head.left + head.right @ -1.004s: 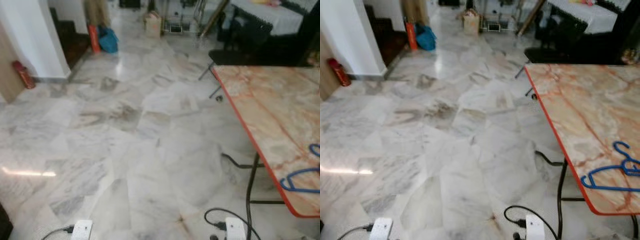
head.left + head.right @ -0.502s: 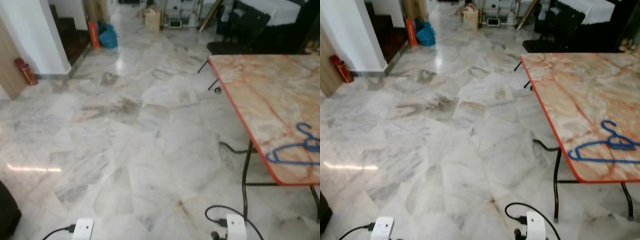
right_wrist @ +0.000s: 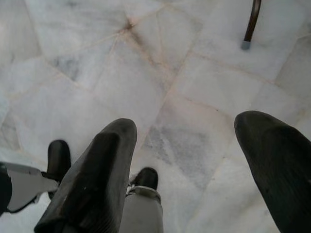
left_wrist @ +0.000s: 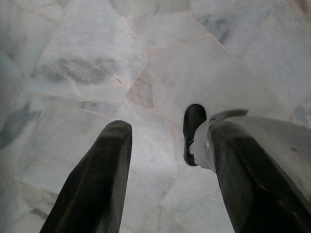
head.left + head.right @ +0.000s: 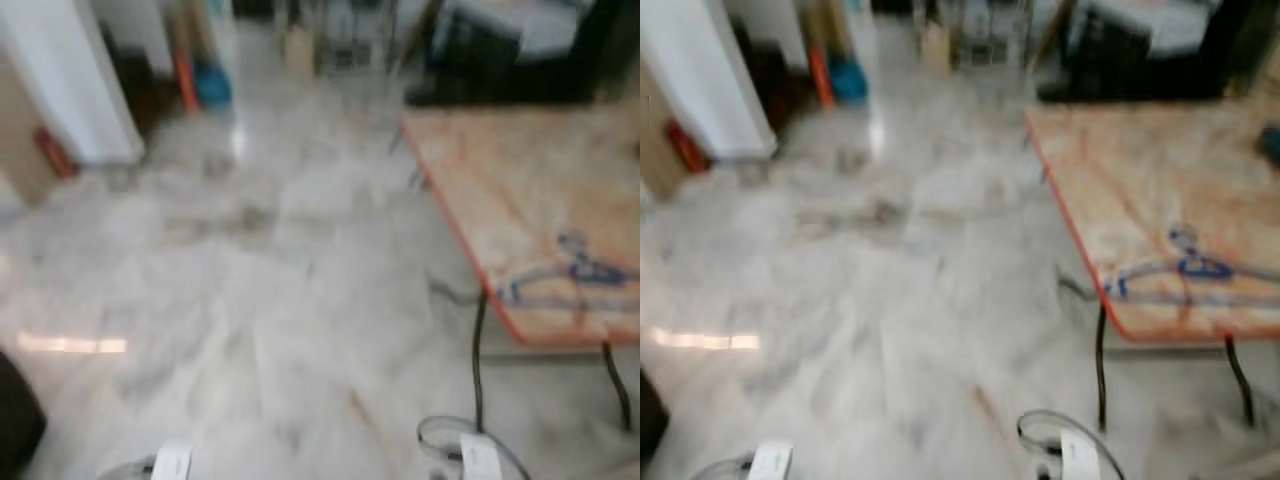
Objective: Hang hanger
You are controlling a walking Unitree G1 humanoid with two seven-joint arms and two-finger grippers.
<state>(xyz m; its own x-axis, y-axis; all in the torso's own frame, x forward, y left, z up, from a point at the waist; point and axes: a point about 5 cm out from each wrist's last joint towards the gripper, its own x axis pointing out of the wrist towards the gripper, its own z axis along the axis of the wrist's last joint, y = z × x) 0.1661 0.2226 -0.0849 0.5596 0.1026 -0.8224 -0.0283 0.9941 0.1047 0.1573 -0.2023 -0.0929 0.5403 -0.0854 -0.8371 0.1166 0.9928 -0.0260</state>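
The left pincer point(image 4: 165, 179) is hanging with its fingers spread wide, holding nothing, pointing down at the marble floor point(image 4: 87, 73). The right pincer point(image 3: 199, 179) is gaping likewise, empty, over the same floor, a dark worktop leg point(image 3: 250, 24) standing ahead of it. The blue hanger point(image 5: 1185, 270) is lying flat near the worktop's point(image 5: 1140, 180) orange edge, well apart from both pincers, in blurred head views.

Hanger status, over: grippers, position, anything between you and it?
Left gripper and right gripper open, empty, hanging over the floor. Blue hanger lies on the marble-top table near its front edge. Head views blurred; cables on robot's own arms.
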